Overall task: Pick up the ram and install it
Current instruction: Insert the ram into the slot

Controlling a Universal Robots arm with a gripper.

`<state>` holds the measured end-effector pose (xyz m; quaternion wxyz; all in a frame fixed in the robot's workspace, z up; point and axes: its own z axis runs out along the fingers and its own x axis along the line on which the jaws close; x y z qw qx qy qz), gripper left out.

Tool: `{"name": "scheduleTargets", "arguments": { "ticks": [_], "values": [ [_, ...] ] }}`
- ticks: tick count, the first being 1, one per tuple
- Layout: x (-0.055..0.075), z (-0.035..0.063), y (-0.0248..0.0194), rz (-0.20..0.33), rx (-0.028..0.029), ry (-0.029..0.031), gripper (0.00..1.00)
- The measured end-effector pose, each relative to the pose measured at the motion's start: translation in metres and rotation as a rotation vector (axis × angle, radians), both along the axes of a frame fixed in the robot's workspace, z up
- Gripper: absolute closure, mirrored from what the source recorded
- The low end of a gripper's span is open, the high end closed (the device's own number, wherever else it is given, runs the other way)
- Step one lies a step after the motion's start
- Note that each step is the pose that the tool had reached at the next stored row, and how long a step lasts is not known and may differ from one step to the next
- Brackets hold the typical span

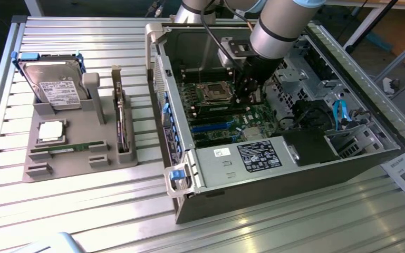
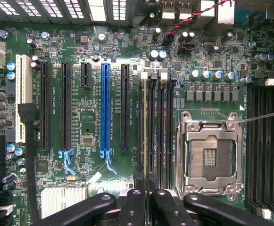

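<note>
Closest to us, the black fingers [image 2: 133, 207] of the gripper [image 2: 147, 197] are pressed together on the ram [image 2: 147, 141], which we see edge-on as a thin strip running along the memory slots [image 2: 159, 127], just beside the empty processor socket [image 2: 211, 157]; whether it is seated we cannot tell. In the exterior view the gripper reaches down inside the open computer case [image 1: 273, 197], over the motherboard [image 1: 223, 118]. Well apart, at that view's left, a second green stick [image 1: 67, 149] lies on the grey tray [image 1: 61, 171]
</note>
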<state>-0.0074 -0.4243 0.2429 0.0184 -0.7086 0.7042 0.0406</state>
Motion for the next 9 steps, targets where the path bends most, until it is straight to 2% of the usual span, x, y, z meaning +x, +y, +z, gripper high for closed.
{"name": "scheduleTargets", "arguments": {
  "ticks": [4,9],
  "values": [
    [-0.0007,0.0000,0.0000,0.001,0.0001,-0.0016,0.88],
    [-0.0027,0.0000,0.0000,0.002,0.0001,-0.0079,0.88]
  ]
}}
